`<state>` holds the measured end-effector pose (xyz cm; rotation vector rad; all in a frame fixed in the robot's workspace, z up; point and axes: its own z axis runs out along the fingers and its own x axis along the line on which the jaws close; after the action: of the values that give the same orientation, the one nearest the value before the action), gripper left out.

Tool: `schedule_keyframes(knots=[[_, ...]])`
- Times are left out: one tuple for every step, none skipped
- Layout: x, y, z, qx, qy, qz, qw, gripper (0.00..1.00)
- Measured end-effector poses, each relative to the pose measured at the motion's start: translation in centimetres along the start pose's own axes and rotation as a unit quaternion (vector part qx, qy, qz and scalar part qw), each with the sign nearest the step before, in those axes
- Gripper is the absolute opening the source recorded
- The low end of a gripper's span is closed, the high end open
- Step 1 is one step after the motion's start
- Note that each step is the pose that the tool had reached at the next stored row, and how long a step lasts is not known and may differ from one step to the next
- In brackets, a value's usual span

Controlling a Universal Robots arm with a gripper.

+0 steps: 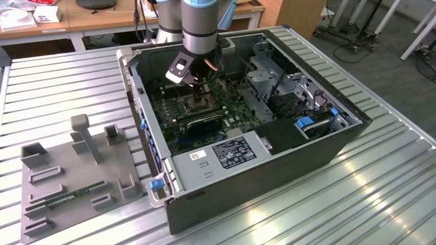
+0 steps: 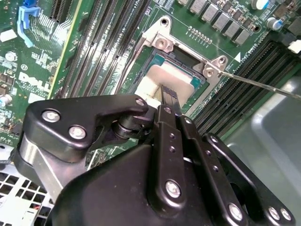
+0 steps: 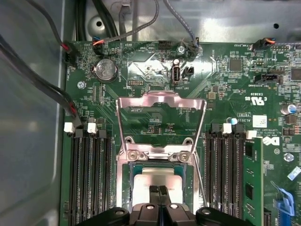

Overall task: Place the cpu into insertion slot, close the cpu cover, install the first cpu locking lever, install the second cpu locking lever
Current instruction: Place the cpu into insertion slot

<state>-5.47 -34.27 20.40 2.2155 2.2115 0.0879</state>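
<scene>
Closest to the wrist cameras, the jaws are pressed together, fingertips [image 3: 154, 192] on or just above the cpu [image 3: 160, 175]; whether they touch cannot be told. That cpu lies flat inside the insertion slot [image 3: 133, 170]. The cpu cover [image 3: 162, 100] stands swung open, hinged at the slot's edge away from the jaws. A thin locking lever [image 2: 258, 83] juts out from the slot's corner. Dark memory slots [image 3: 89, 174] flank the slot on both sides. The slot sits inside an open computer case [image 1: 272, 184] on the slatted worktop [image 1: 68, 87].

Lab: slatted metal bench [image 1: 68, 87] (wooden desks [image 1: 102, 18] behind).
</scene>
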Motion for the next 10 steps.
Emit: schedule_keyframes(knots=[[0.0, -0.01, 0.1, 0.0003, 0.0, 0.0, 1.0, 0.11], [-0.01, -0.01, 0.19, 0.0006, 0.0, 0.0, 1.0, 0.11], [-0.01, -0.01, 0.25, 0.0007, 0.0, 0.0, 1.0, 0.11], [-0.01, -0.02, 0.28, 0.0008, -0.0001, 0.0, 1.0, 0.11], [-0.01, -0.02, 0.28, 0.0008, -0.0001, 0.0, 1.0, 0.11], [-0.01, -0.02, 0.28, 0.0009, -0.0002, 0.0, 1.0, 0.11], [-0.01, -0.02, 0.28, 0.0008, -0.0001, 0.0, 1.0, 0.11], [-0.01, -0.01, 0.29, 0.0008, 0.0, 0.0, 1.0, 0.11], [-0.01, -0.01, 0.31, 0.0008, 0.0, 0.0, 1.0, 0.11], [-0.01, -0.01, 0.36, 0.0007, 0.0001, 0.0, 1.0, 0.11]])
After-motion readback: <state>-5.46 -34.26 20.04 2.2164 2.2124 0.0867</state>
